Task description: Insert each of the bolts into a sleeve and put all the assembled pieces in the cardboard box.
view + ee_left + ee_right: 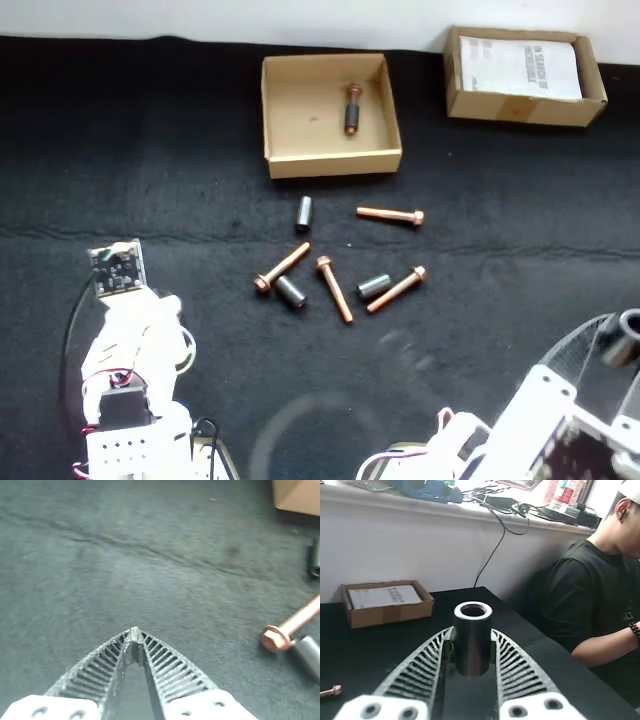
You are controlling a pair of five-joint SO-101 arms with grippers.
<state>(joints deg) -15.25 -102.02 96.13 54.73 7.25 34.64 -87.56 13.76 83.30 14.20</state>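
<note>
Gleaming dark, seemingly steel sleeve [472, 652] in right gripper [472, 631].

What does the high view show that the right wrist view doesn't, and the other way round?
High view, not the wrist view: the cardboard box holding one assembled piece, and three loose sleeves. Right wrist view, not the high one: a ledge strewn with cables behind the table. Both: the sleeve gripped in the right arm's jaws, the paper-filled box, the black table cover.
</note>
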